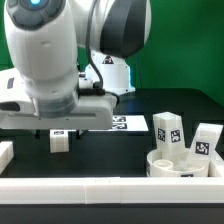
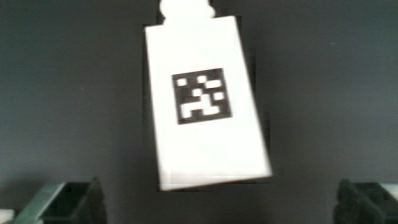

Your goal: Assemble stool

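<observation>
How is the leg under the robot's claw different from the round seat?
The leg is long and blocky; the seat is low and round. The leg lies alone under the open gripper; the seat sits at the exterior view's right with two more legs by it. Both are white.

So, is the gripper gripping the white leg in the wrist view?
No: the gripper is open, its fingers wide apart and clear of the leg, which lies on the table.
</observation>
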`<state>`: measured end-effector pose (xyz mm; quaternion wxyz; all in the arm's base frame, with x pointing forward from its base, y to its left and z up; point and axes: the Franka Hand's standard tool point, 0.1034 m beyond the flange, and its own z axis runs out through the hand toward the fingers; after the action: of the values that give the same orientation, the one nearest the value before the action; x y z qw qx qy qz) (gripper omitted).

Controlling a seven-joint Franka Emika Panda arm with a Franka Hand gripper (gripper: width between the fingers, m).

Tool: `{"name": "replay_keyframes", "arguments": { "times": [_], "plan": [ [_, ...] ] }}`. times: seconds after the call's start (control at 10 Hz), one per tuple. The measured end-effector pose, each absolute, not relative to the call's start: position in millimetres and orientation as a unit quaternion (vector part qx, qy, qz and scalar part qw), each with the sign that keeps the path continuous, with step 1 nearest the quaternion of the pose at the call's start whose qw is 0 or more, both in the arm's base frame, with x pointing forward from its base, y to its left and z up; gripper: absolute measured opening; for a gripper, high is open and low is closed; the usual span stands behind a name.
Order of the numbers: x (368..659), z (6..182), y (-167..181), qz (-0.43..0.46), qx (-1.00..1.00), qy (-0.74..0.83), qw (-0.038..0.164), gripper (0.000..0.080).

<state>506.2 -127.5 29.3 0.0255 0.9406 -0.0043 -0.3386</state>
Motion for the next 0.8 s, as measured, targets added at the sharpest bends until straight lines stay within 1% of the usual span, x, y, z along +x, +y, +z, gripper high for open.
{"name": "replay_keyframes", "arguments": {
  "times": [0.1, 0.3, 0.6, 0.8],
  "plan": [
    [497.2, 27.2, -132.9, -0.381, 0.924, -0.002, 0.028, 0.0649],
    [492.1, 25.8, -129.6, -0.446, 0.895, -0.011, 0.024, 0.0649],
    [495.0, 22.0, -128.1, -0.455, 0.89, -0.01, 0.025, 0.0649],
    [490.1, 20.6, -128.0, -0.461, 0.887, -0.003, 0.017, 0.0649]
  ]
}}
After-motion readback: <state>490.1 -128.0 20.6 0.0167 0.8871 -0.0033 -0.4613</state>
